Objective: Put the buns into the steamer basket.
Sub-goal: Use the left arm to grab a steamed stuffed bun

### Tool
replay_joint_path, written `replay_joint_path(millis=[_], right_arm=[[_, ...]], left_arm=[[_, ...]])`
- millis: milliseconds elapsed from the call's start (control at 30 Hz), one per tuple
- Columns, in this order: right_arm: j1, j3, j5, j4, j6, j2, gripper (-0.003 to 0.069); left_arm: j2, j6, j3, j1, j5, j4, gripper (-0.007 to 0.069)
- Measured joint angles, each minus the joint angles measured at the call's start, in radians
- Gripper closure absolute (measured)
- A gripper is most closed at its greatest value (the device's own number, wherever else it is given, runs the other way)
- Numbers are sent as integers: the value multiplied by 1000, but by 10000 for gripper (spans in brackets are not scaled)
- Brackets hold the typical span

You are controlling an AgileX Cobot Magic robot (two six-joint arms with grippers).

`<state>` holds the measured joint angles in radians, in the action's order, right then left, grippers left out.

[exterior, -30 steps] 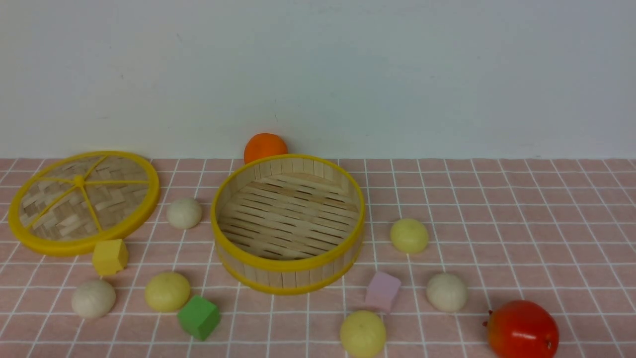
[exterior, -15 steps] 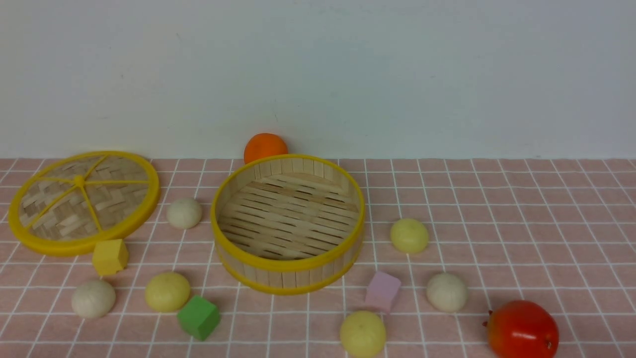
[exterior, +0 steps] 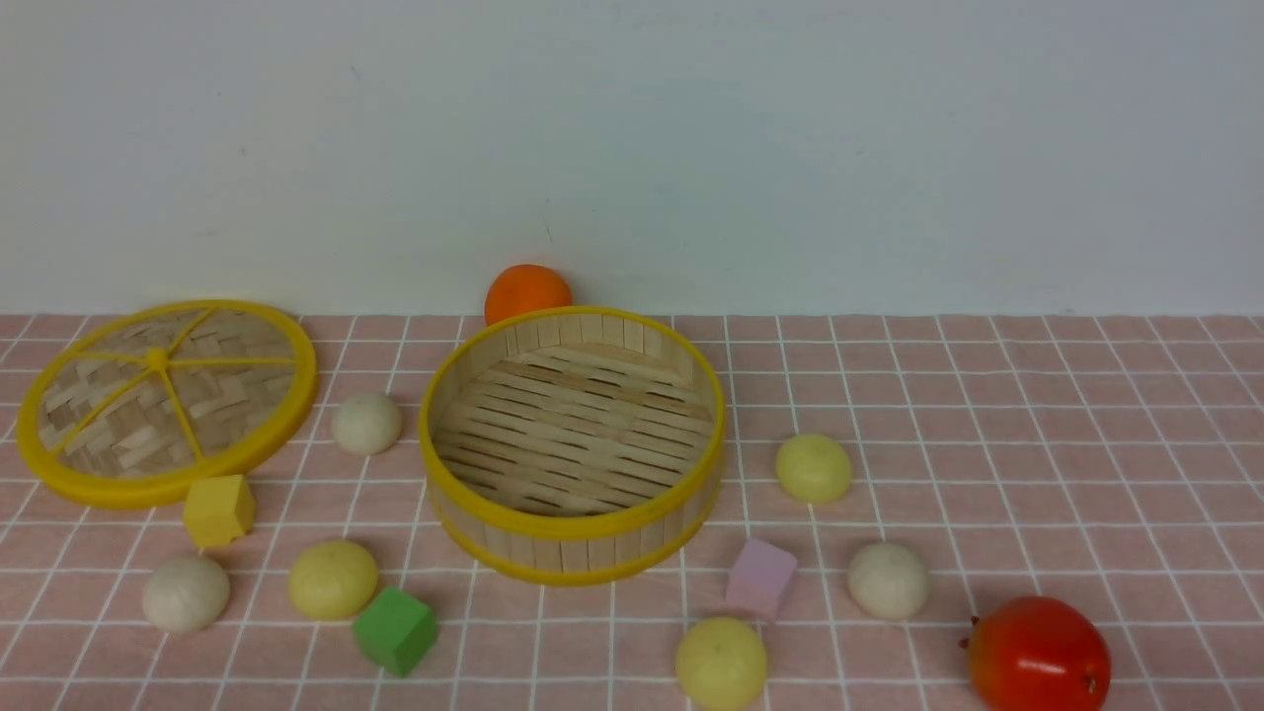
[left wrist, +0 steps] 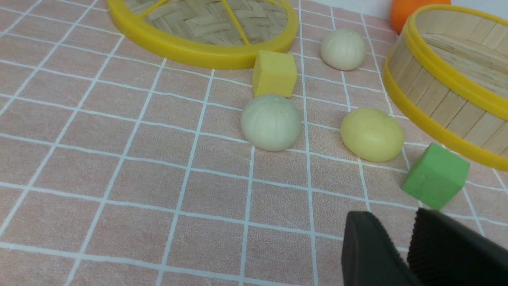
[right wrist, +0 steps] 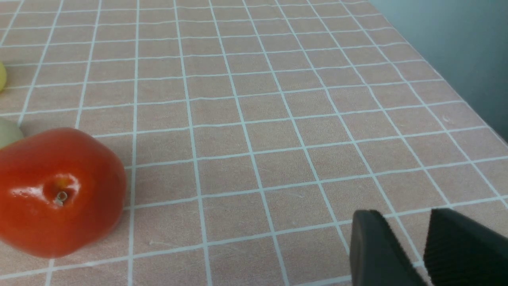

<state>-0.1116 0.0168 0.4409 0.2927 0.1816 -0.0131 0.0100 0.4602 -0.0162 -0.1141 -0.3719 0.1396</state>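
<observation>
Nothing has changed in the last second: the front view matches the earlier ones, no arm shows in it, and nothing on the table (exterior: pixel 997 415) has shifted. I judge from this that the task has not begun. The basket (exterior: pixel 573 529) stands in the middle of the table with its slatted floor bare. All six buns (exterior: pixel 365 423) lie outside it on the checked cloth. Three are to its left, near the lid (exterior: pixel 168 491), the yellow cube (exterior: pixel 218 510) and the green cube (exterior: pixel 394 630). Three are to its right, around the pink cube (exterior: pixel 759 579). The left gripper (left wrist: pixel 398 222) sits just short of the green cube, its jaws a little apart and gripping nothing. The white bun (left wrist: pixel 271 122) and the yellow bun (left wrist: pixel 372 134) lie just beyond it, so either looks like a sensible first pick. The right gripper (right wrist: pixel 405 222) also has its jaws slightly parted and empty, over bare cloth near the red fruit (right wrist: pixel 59 190). Only slivers of two buns show at the edge of its view, so it is hard to say which one it would reach first. The orange (exterior: pixel 527 291) behind the basket and the red fruit should be left where they are.
</observation>
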Motion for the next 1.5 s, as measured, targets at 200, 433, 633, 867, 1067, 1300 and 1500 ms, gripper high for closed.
replay_joint_path(millis=[200, 433, 633, 867, 1067, 1300, 1500], right_arm=[[0, 0, 0, 0, 0, 0, 417], [0, 0, 0, 0, 0, 0, 417], [0, 0, 0, 0, 0, 0, 417], [0, 0, 0, 0, 0, 0, 417], [0, 0, 0, 0, 0, 0, 417], [0, 0, 0, 0, 0, 0, 417], [0, 0, 0, 0, 0, 0, 417]], left_arm=[[0, 0, 0, 0, 0, 0, 407], [0, -1, 0, 0, 0, 11, 407], [0, -4, 0, 0, 0, 24, 403], [0, -3, -12, 0, 92, 31, 398], [0, 10, -12, 0, 243, -26, 392], [0, 34, -12, 0, 381, -140, 388], [0, 63, -14, 0, 392, -140, 386]])
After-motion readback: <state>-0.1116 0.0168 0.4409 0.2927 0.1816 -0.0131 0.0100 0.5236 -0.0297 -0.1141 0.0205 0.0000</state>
